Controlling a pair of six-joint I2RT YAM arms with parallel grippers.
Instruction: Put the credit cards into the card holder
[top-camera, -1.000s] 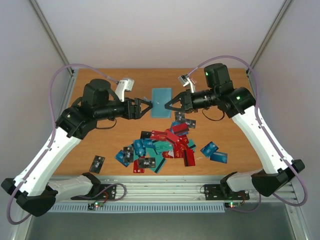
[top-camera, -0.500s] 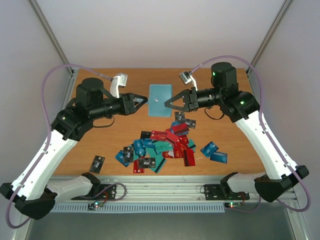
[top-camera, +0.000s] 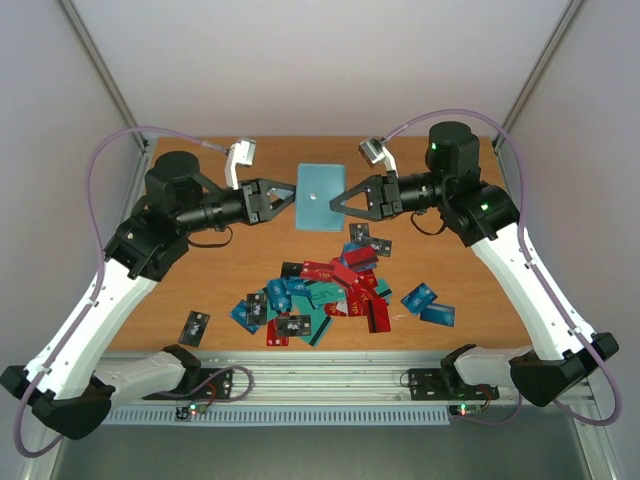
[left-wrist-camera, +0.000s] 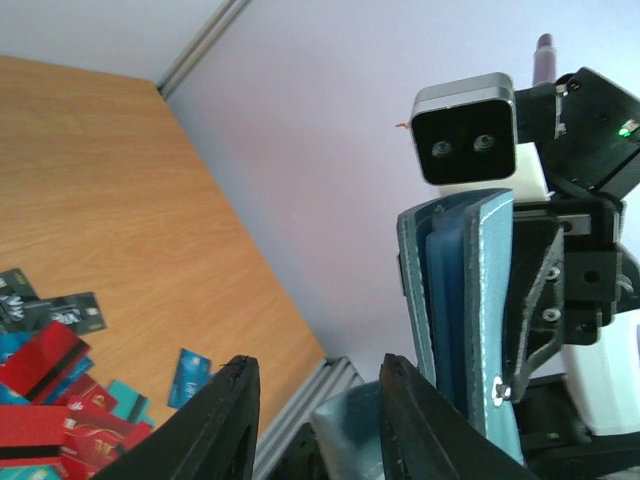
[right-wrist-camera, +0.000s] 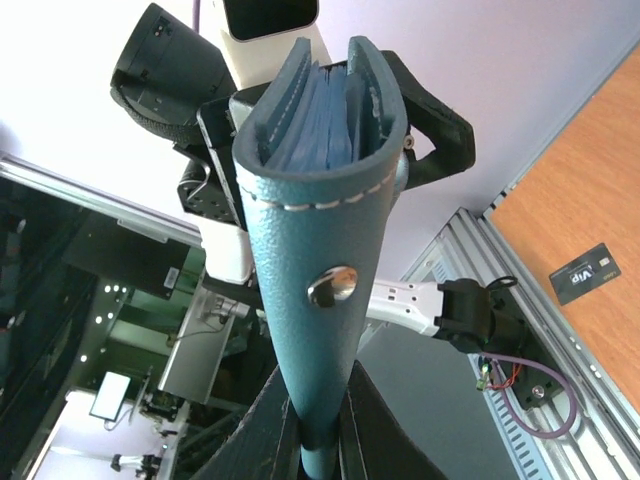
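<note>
Right gripper (top-camera: 335, 201): fingers clamped on card holder (top-camera: 321, 200), right edge.
Left gripper (top-camera: 288, 193): fingers (left-wrist-camera: 225, 420) half apart at holder's left edge; grip unclear.
Credit cards (top-camera: 325, 295): heaped nearer than holder.
Table (top-camera: 220, 280): bare beside holder.

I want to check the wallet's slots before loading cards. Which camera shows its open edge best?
The right wrist view: the wallet, pinched in the right gripper, presents its open top edge and inner pockets toward the camera. The top view shows only its flat outer face; the left wrist view shows it edge-on, pockets barely visible.
</note>
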